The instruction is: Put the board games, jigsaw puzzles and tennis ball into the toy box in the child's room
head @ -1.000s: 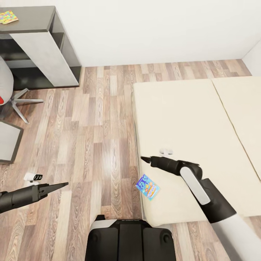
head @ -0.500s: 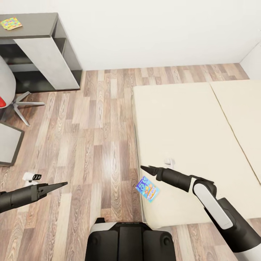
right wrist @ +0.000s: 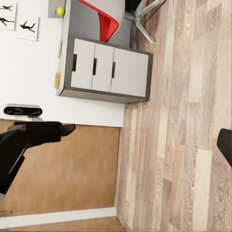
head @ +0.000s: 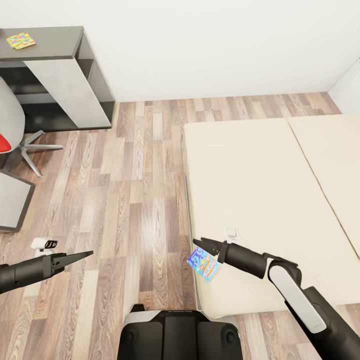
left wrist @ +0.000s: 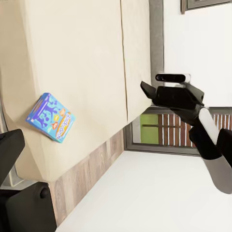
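A blue board game (head: 203, 263) lies tilted on the near left corner of the beige bed (head: 260, 190); the left wrist view shows the board game (left wrist: 50, 117) by the mattress edge. My right gripper (head: 200, 243) hovers open just above and beside it, touching nothing. My left gripper (head: 90, 254) hangs open over the floor, well left of the bed. A jigsaw puzzle (head: 21, 40) lies on the table's dark grey section (head: 55, 42). In the right wrist view the tennis ball (right wrist: 61, 10) rests on the table with white drawer fronts (right wrist: 106, 67). The toy box is out of view.
A grey swivel chair with a red seat (head: 10, 135) stands by the table at the left. A grey panel (head: 11, 200) juts in at the left edge. Wood-plank floor (head: 135, 200) lies between table and bed. My base (head: 180, 332) is at the bed's corner.
The view has shifted a little. My right gripper has drawn back and come closer to the blue board game. The left arm has stayed still.
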{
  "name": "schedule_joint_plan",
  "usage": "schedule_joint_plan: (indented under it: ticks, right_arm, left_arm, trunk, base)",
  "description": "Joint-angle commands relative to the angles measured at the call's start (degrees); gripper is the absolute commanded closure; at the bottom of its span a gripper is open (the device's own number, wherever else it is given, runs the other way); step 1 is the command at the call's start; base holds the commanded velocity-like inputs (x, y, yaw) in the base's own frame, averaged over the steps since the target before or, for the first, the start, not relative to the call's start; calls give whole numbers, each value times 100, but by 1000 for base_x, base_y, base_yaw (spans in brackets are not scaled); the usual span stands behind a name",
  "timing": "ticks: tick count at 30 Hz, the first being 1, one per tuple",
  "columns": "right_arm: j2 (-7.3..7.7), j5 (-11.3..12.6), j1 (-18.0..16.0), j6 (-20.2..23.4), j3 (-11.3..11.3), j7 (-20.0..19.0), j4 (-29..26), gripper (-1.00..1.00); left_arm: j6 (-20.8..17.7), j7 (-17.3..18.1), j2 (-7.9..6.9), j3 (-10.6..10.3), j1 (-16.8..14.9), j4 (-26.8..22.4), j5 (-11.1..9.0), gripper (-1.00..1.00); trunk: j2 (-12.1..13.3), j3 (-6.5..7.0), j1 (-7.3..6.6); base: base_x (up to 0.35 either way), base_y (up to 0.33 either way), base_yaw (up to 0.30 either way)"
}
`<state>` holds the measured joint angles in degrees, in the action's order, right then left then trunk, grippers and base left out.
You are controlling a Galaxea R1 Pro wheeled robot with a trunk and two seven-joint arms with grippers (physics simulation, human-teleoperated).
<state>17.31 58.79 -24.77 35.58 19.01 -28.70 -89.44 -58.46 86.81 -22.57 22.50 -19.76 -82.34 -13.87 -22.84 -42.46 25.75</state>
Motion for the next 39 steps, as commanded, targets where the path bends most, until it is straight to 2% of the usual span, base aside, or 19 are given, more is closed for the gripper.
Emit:
schedule_joint_plan:
  ticks: [1, 6, 10, 20, 24, 31, 39]
  right_arm:
    - [3, 33, 30, 17, 2, -44, -6, -100]
    - [1, 19, 197, -171, -7, -349, -18, -100]
    - [8, 18, 231, -372, -10, -419, -21, -100]
    - [-19, -10, 236, -422, -4, -443, 10, -100]
    - [-7, -95, 236, -426, -3, -452, 21, -100]
    - [-33, -395, 242, -458, 4, -460, 41, -100]
    - [-19, -510, 252, -514, 12, -461, 41, -100]
  left_arm:
    - [-61, 21, -1, 0, -2, -1, 3, -100]
    - [-61, 21, -1, 0, -2, -1, 2, -100]
    - [-61, 21, 1, 0, -2, -1, -1, -100]
    - [-61, 21, 0, 0, -2, -1, 6, -100]
    - [-61, 17, -1, 0, -2, -1, 7, -100]
    - [-61, 12, -1, 0, -2, -1, 7, -100]
    - [-61, 12, 13, -5, -2, -1, 7, -100]
  trunk:
    - [-8, 1, 4]
    - [-8, 14, 4]
    - [-8, 16, 4]
    - [-8, 20, 4]
    - [-8, 44, 4]
    - [-8, 104, 4]
    - [-8, 178, 4]
  base:
    - [0, 0, 0]
    - [0, 0, 0]
    - [0, 0, 0]
    - [0, 0, 0]
    - [0, 0, 0]
    - [0, 0, 0]
    - [0, 0, 0]
